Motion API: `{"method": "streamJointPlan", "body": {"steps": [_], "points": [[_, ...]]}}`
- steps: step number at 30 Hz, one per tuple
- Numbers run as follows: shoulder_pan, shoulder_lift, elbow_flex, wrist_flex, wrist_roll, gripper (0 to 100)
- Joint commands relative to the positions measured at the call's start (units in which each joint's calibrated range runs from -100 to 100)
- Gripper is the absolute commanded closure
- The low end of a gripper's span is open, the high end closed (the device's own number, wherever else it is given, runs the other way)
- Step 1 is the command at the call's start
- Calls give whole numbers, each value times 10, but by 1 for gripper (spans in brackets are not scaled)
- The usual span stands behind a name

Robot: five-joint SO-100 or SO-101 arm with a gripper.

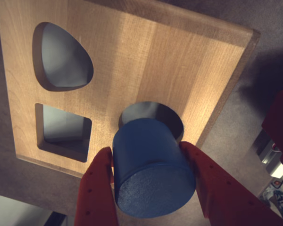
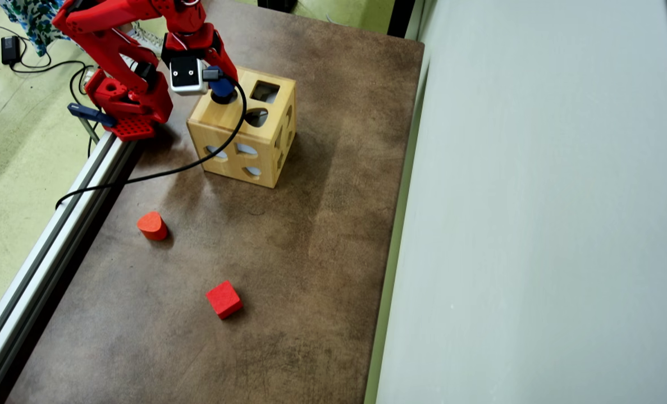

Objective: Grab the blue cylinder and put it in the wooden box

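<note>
My red gripper [image 1: 148, 157] is shut on the blue cylinder [image 1: 151, 165], one finger on each side of its curved wall. In the wrist view the cylinder's far end sits at the round hole [image 1: 153, 113] in the top face of the wooden box [image 1: 146, 52], and its near flat end faces the camera. In the overhead view the gripper [image 2: 221, 84] holds the cylinder [image 2: 222, 88] over the far-left part of the box's top [image 2: 221, 115]. A rounded hole [image 1: 61, 56] and a square hole [image 1: 66, 129] lie beside the round one.
A red rounded block [image 2: 152, 225] and a red cube [image 2: 224, 299] lie on the brown table [image 2: 311, 235] in front of the box. The arm's base [image 2: 128, 106] stands left of the box by a metal rail [image 2: 47, 252]. A black cable [image 2: 159, 171] hangs past the box.
</note>
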State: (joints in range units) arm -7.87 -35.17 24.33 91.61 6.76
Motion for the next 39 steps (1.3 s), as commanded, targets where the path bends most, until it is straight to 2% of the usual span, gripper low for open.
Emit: {"method": "streamJointPlan", "body": {"steps": [1, 6, 23, 31, 39], "points": [[-4, 1, -2, -1, 3, 77], [-4, 1, -2, 2, 3, 74], [-4, -1, -2, 3, 2, 75], [-4, 0, -2, 3, 3, 86], [-50, 1, -1, -2, 1, 87]]}}
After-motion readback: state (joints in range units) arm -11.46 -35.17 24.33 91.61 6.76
